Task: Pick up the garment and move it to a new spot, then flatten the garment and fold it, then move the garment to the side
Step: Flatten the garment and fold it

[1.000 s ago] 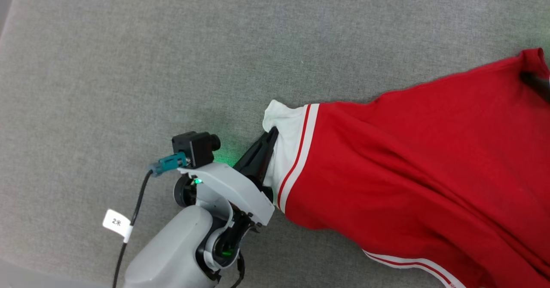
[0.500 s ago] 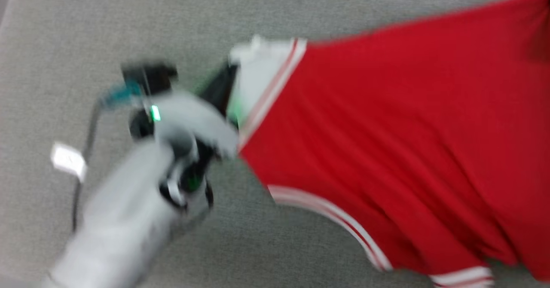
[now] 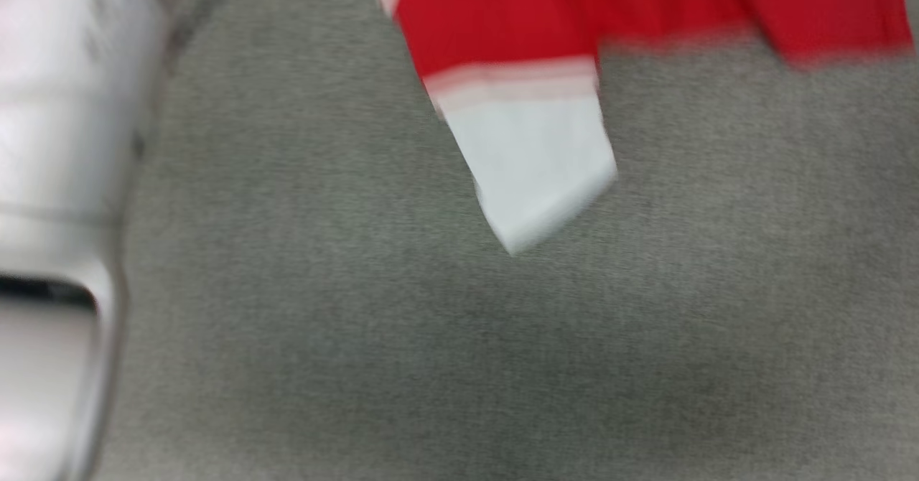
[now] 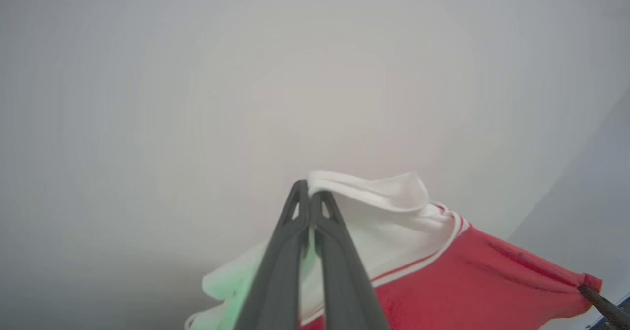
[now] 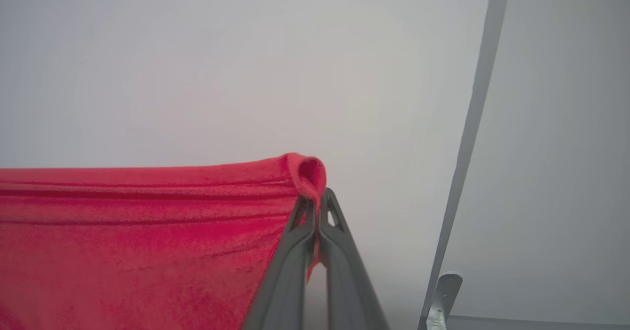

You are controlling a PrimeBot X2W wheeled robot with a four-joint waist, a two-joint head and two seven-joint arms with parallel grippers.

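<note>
Slip risk in lifted hold
Left fingers [image 4: 288, 256] clench a white sleeve [image 4: 374, 192], right fingers [image 5: 339, 256] a rolled corner of the small red jersey-style shirt [image 5: 147, 231], stretched between them above the grey bench [image 3: 431, 359]; fast swinging could tug either pinch free.

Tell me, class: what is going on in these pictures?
A two-armed robot holds a red garment stretched between its arms. The left fingers are shut on a white sleeve edge, and the right fingers are shut on a red corner. In the blurred head view, a dangling sleeve hangs over the grey surface. The shirt seems to be lifted, and it is not yet laid flat or folded.
</note>
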